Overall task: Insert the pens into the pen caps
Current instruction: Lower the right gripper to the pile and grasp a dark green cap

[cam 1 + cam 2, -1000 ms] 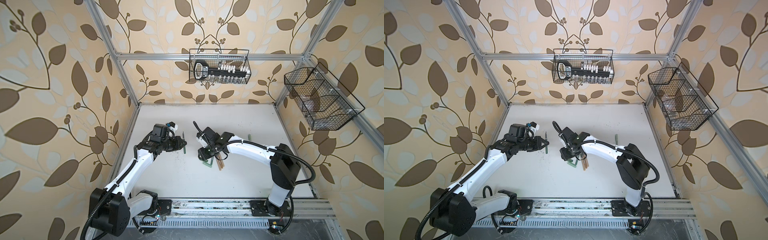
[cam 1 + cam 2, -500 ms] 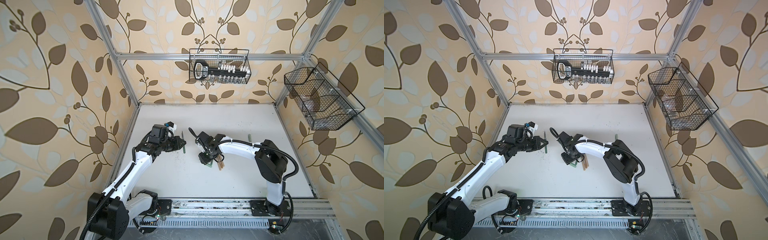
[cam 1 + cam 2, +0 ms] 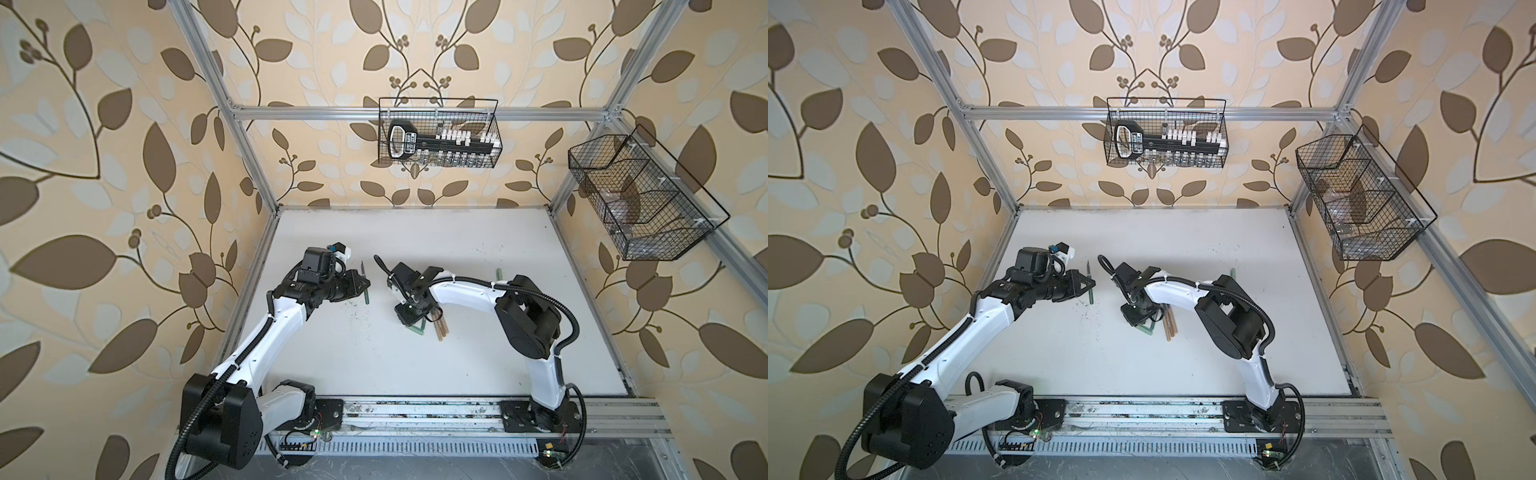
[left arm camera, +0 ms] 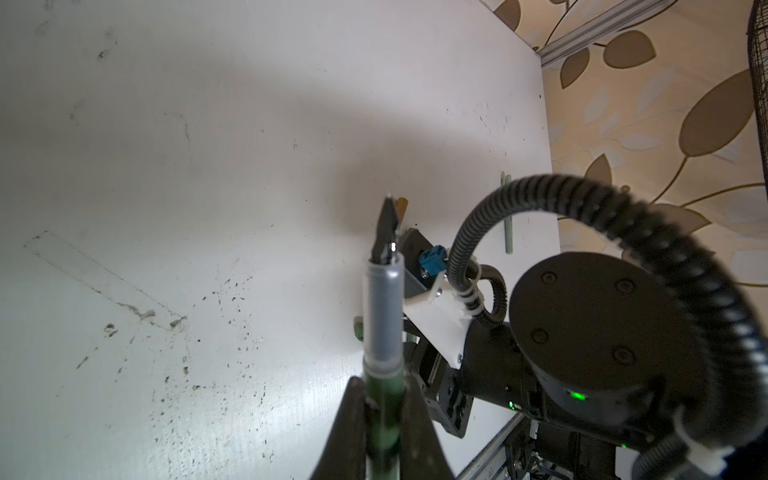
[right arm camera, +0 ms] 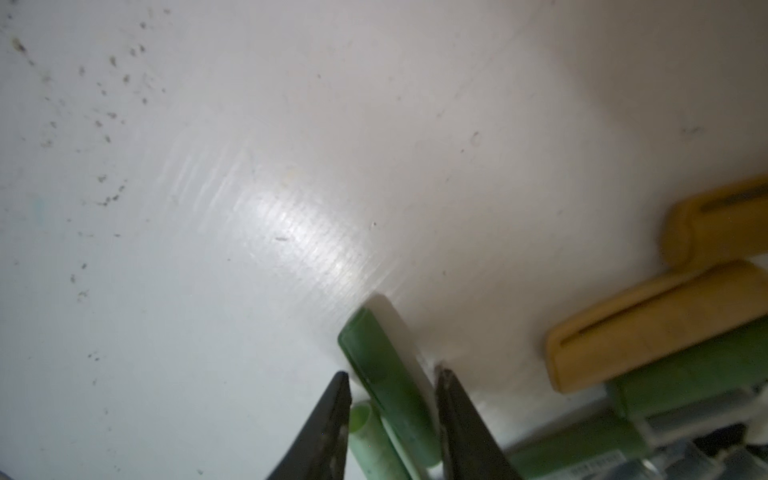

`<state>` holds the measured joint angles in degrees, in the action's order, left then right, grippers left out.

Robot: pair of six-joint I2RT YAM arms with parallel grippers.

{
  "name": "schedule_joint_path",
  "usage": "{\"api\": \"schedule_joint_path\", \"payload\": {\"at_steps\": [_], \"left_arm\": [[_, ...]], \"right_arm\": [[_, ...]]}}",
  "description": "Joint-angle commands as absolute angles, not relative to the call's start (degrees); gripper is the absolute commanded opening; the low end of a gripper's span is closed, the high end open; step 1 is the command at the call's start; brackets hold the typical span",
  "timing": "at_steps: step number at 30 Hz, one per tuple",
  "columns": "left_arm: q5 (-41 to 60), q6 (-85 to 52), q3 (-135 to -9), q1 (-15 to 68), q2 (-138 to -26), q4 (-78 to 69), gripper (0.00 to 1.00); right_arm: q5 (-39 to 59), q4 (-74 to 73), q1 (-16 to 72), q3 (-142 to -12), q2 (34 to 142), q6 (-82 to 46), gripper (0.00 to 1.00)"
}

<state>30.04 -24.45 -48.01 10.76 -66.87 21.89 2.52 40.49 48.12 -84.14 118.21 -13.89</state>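
The left gripper (image 4: 382, 399) has jaws clamped on 1 dark green pen (image 4: 382, 316). At frame centre, the right gripper (image 3: 409, 323) has jaws apart around 1 dark green cap (image 5: 382, 365). I judge that the next move is to close squarely.

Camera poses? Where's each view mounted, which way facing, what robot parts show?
Top views: overhead stereo pair facing down at white table; left arm and right arm whole.
Left wrist: behind the left gripper, shut on a dark green pen; right arm beyond.
Right wrist: low, facing the table; right gripper straddles a dark green cap.
Shared by all: tan caps.
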Motion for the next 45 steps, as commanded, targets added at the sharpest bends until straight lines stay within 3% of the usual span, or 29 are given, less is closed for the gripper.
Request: {"api": "schedule_joint_path", "payload": {"at_steps": [1,16,30,45], "left_arm": [[31.64,-24.43,-50.55,10.26,-67.06,19.95,0.00],[32.77,-27.42,-51.09,10.20,-69.87,16.87,0.00],[32.43,-28.15,-51.97,10.20,-69.95,16.89,0.00],[32.96,-28.47,-52.96,10.20,-71.06,16.26,0.00]], "right_arm": [[2.24,41.14,47.91,-85.69,119.71,-12.48,0.33],[5.09,40.96,44.90,-86.92,120.73,-10.40,0.16],[15.78,37.32,40.74,-83.91,118.70,-10.35,0.32],[16.25,36.86,38.46,-77.65,115.71,-8.57,0.23]]}}
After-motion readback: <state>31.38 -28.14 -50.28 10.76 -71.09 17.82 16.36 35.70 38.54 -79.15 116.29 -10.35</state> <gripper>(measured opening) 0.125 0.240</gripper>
